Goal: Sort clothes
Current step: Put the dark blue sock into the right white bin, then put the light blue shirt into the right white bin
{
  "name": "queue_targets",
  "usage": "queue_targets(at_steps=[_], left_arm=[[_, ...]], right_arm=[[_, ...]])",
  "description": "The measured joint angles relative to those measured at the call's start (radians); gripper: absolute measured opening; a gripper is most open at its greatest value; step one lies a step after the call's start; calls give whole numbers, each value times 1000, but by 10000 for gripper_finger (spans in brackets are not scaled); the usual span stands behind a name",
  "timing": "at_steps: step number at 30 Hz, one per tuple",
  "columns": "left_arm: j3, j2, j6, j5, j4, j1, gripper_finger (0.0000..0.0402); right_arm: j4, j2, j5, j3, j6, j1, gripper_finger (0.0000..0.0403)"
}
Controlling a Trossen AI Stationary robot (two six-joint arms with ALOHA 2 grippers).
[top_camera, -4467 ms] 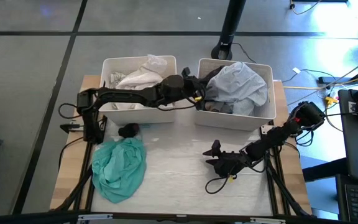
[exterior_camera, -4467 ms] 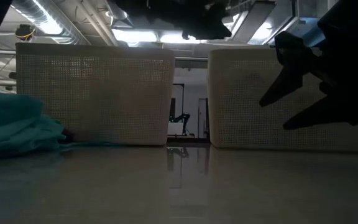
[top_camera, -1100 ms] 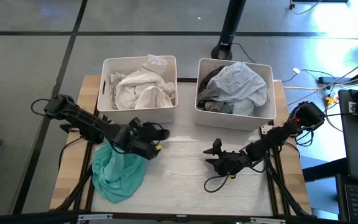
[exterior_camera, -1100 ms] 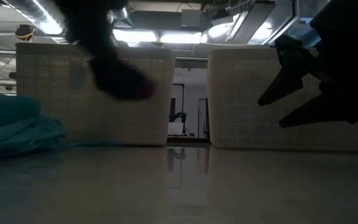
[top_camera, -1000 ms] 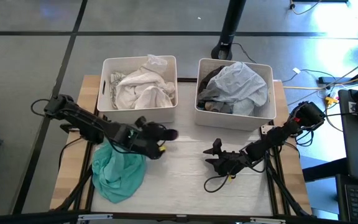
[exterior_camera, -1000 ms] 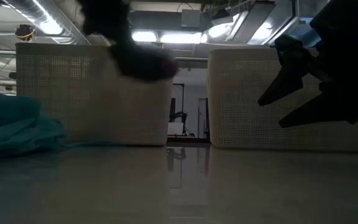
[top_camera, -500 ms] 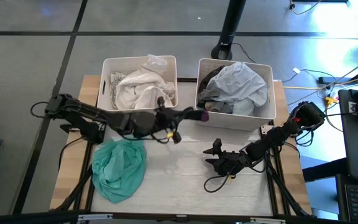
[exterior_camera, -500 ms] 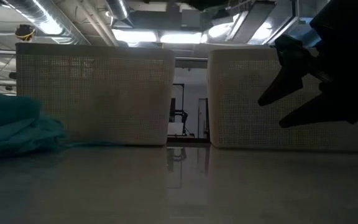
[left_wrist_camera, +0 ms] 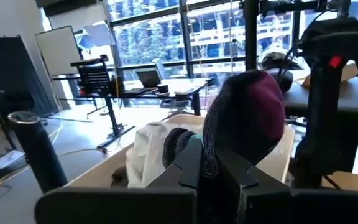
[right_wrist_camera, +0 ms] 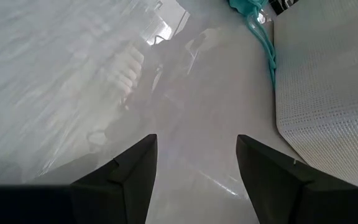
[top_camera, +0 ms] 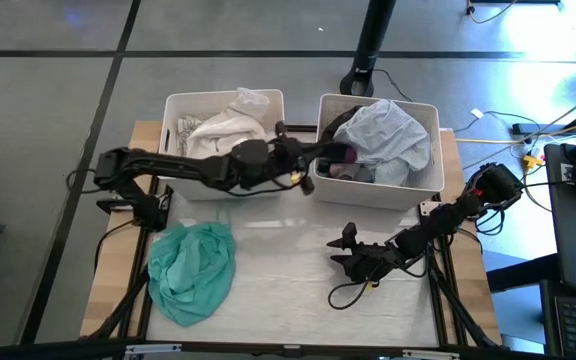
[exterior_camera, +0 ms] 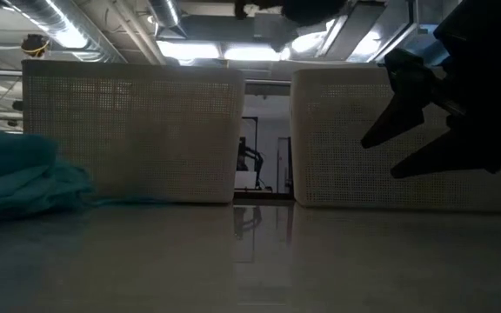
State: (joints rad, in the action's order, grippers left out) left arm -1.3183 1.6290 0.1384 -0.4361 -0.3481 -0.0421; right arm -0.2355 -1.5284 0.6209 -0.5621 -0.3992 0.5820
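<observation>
My left gripper [top_camera: 318,157] reaches level over the near left corner of the right bin [top_camera: 423,195]. It is shut on a small dark red and dark grey piece of clothing [left_wrist_camera: 248,115]. A teal-green garment [top_camera: 190,268] lies in a heap on the table at the near left. White clothes [top_camera: 223,140] fill the left bin [top_camera: 171,110]. A pale grey-blue garment [top_camera: 388,135] tops the right bin. My right gripper [top_camera: 348,252] rests open low over the table at the near right, and only bare table shows between its fingers [right_wrist_camera: 129,168]. My left gripper pinches the dark grey knitted end [left_wrist_camera: 211,148] of the small piece between its two fingers. The fingers come level from the table's left. The dark red end [top_camera: 342,153] sticks out beyond the fingertips, lifted clear above the right bin's clothes.
The two white perforated bins stand side by side along the far edge, with a narrow gap [exterior_camera: 263,148] between them. Bare tabletop [top_camera: 288,270] lies between the teal garment and my right gripper. A dark stand [top_camera: 363,60] rises behind the bins.
My left gripper has risen from beside the teal garment and swung toward the far right, from the table up to the right bin's corner. It has tipped up to level and stayed shut on the small dark red piece, which went along, lifted clear.
</observation>
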Motion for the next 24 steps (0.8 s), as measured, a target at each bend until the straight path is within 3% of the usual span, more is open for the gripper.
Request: queue_targets(at_steps=[5, 15, 24], left_arm=[[-97, 106, -74, 108, 0, -44, 13], [-135, 239, -114, 116, -75, -113, 20], [-135, 228, -70, 115, 86, -124, 132]], right_arm=[[3, 0, 0, 0, -1, 0, 221], [18, 0, -15, 0, 0, 0, 221], [28, 0, -30, 0, 0, 0, 221]])
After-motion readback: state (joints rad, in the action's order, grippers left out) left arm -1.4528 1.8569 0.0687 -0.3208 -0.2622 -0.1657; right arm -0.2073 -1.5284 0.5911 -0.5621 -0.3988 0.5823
